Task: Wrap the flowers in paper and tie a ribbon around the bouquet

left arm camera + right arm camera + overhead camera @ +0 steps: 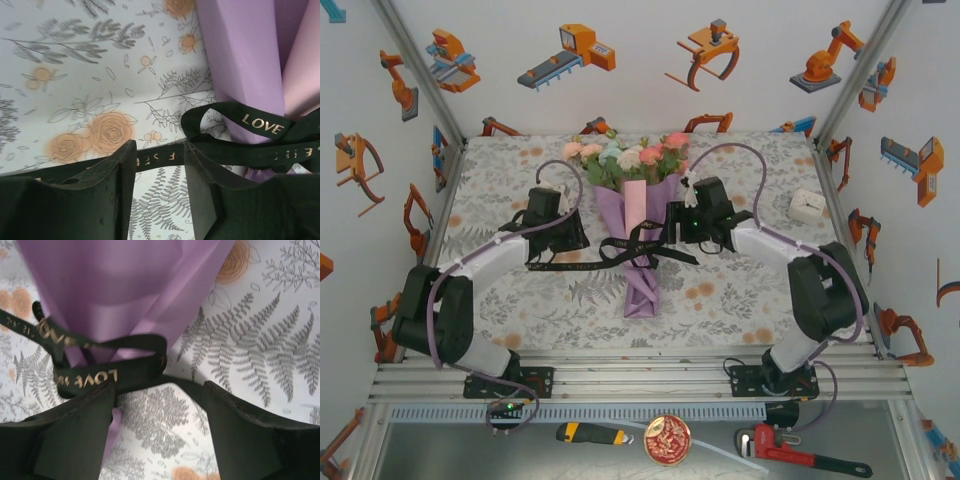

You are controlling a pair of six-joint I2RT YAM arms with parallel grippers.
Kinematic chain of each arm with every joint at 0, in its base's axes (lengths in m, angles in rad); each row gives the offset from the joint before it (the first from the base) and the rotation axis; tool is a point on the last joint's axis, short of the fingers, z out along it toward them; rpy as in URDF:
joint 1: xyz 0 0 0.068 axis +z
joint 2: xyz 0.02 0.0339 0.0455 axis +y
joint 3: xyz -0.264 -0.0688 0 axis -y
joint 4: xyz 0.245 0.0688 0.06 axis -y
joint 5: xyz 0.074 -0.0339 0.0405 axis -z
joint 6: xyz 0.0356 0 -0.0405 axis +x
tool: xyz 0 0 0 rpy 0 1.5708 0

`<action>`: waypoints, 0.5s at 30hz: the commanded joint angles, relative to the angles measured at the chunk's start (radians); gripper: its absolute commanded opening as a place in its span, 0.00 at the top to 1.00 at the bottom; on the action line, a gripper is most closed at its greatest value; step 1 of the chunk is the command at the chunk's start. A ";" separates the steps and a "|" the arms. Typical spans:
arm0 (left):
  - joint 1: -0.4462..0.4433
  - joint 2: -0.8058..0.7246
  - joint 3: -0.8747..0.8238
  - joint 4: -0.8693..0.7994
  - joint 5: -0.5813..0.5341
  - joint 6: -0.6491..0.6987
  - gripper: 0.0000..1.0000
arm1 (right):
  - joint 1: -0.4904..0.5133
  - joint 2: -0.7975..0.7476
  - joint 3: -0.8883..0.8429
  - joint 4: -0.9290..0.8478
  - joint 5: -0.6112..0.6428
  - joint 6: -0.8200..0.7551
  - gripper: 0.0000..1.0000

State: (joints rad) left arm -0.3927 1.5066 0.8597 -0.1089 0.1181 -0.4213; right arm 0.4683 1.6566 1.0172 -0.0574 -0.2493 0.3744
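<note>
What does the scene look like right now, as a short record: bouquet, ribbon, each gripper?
bouquet: lying mid-table, flowers toward the far edge, purple paper wrapped as a cone
ribbon: black, looped across the cone's middle, one tail trailing left on the tablecloth
left gripper: open, ribbon tail running across below the jaws
right gripper: open, beside the cone, ribbon loop at one jaw
knot: tightness cannot be told

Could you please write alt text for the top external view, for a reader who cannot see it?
A bouquet wrapped in purple paper lies on the floral tablecloth, a black ribbon looped across its middle. The left pincer and right pincer flank it, close to the ribbon.
</note>
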 commanded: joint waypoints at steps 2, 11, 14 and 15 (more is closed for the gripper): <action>0.003 0.084 0.032 0.087 0.155 -0.052 0.52 | -0.005 0.051 0.082 0.067 -0.050 -0.020 0.49; 0.005 0.282 0.117 0.124 0.147 -0.082 0.46 | -0.005 -0.005 0.070 0.071 -0.079 -0.022 0.91; 0.005 0.308 0.119 0.182 0.223 -0.105 0.51 | -0.005 -0.023 0.067 0.066 -0.083 -0.020 0.96; 0.005 0.317 0.123 0.188 0.237 -0.111 0.54 | -0.005 -0.030 0.067 0.061 -0.084 -0.017 0.97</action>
State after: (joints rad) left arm -0.3912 1.7897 0.9733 0.0463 0.2863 -0.5022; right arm 0.4652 1.6722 1.0756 -0.0101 -0.3141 0.3634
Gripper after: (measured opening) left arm 0.475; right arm 0.039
